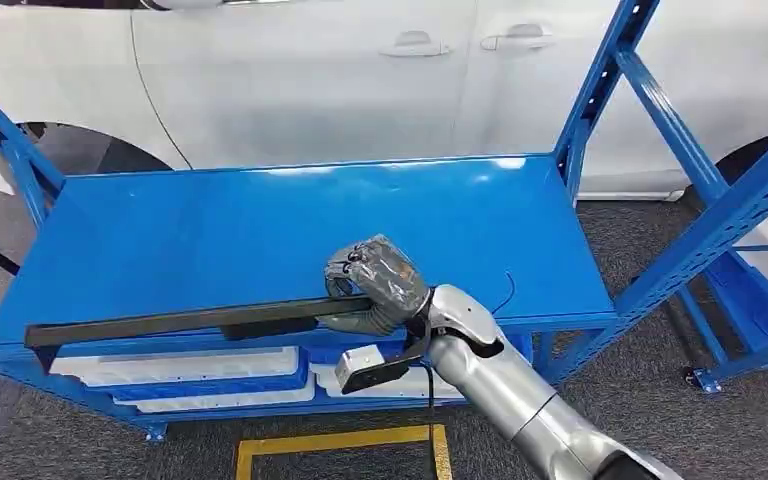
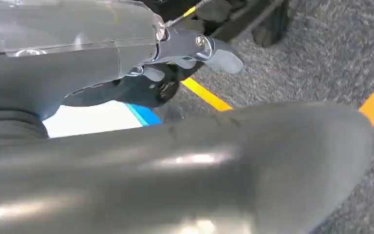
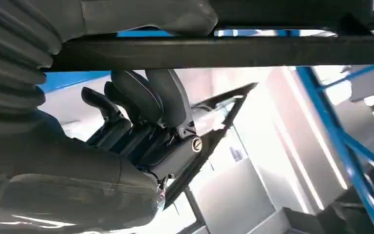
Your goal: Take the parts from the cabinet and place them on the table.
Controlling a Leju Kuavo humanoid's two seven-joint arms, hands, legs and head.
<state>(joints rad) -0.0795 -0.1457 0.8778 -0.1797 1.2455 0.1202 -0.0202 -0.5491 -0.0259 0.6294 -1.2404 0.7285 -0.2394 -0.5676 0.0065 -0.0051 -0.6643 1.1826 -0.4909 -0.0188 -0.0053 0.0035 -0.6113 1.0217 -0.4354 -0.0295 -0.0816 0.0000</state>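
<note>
— What do we see of the arms?

— Our right arm, silver and smooth, comes in from the near right and reaches over the near edge of the blue shelf. Our right hand, wrapped in a clear crinkled cover, grips one end of a long black bar. In the right wrist view the thumb lies on one side of the bar and the dark fingers curl against the other.

— And where does the bar lie?

— It stretches leftward from the hand, along the shelf's near edge, slightly tilted. We cannot tell whether it touches the shelf or is just above it.

— The left hand?

— The left hand hangs over the grey carpet, by a yellow floor line. Its fingers stand well apart from the thick grey thumb, and it is set fully open.

— What stands around?

— The shelf top is glossy painted metal, flat and wide, carried by blue perforated uprights with slanted braces. On the level below lie white flat parts on blue trays. Beyond the rack stands a white car, its door handles visible. A thin black cable lies on the shelf just right of the hand. A yellow marking runs on the carpet at the near side.
</note>
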